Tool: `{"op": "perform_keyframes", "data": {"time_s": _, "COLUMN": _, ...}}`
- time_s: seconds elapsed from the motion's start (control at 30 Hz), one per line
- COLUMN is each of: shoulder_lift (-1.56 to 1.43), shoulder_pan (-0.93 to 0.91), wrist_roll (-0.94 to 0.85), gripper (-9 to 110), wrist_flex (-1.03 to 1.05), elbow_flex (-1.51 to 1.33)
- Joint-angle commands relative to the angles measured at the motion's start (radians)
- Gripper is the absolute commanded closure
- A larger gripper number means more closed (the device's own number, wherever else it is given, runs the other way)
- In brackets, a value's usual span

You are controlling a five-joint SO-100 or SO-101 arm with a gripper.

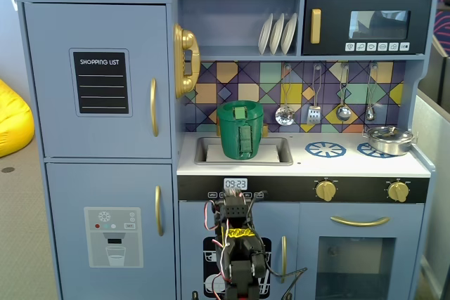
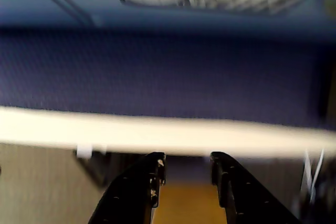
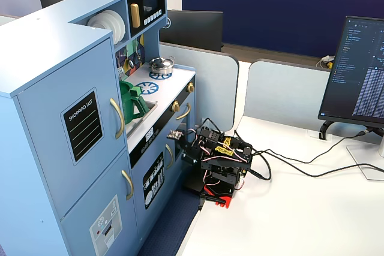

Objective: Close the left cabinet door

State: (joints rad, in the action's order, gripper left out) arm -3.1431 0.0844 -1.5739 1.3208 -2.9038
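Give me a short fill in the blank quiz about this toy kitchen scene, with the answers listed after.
1. The left cabinet door with the Shopping List panel is already ____.
2. The green watering can sits in the ____.
3. The gripper holds ____ between its fingers.
4. The metal pot rests on the ____.

Missing words: closed; sink; nothing; stovetop

The arm (image 3: 217, 160) is a compact black build of blocky servo housings with yellow patterned markings on top, seen in both fixed views. Thin red, white and black wires loop loosely around its joints, and a red part shows at its base (image 3: 217, 198). In the wrist view the two fingers (image 2: 137, 192) are glossy black, curved and ridged.
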Motion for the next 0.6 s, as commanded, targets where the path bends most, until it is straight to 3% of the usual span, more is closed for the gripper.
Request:
{"op": "perform_keyframes", "data": {"time_s": 0.0, "shoulder_lift": -0.032, "shoulder_pan": -0.046, "wrist_roll": 0.040, "gripper": 101, "wrist_flex": 0.074, "elbow_flex": -0.057}}
{"op": "perform_keyframes", "data": {"time_s": 0.57, "shoulder_lift": -0.035, "shoulder_pan": -0.058, "wrist_roll": 0.048, "gripper": 99, "wrist_flex": 0.212, "elbow_flex": -0.092}}
